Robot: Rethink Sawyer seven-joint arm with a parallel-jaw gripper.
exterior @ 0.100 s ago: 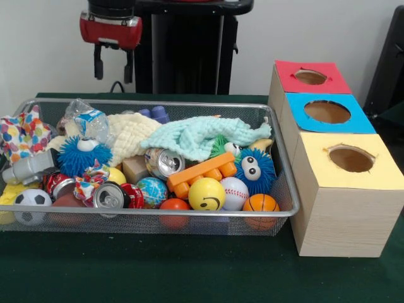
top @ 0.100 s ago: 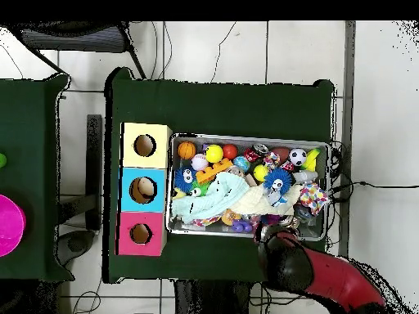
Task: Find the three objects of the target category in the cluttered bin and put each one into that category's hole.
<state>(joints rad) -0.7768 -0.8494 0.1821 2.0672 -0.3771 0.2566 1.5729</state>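
At the upper left of the front view the end effector hangs empty with its fingers apart, above the back rim of the wire bin on the green worktop. The target category is not evident. The three-hole box stands at the right, touching the bin. Best descend on an exposed item like the smiley ball, clear of the mint cloth.

Pale mint-green knitted cloth covers items beneath it. A white-and-black soccer ball is partly cut off behind the wire mesh bin's rim. Red robot arm hides part of the bin's back rim.
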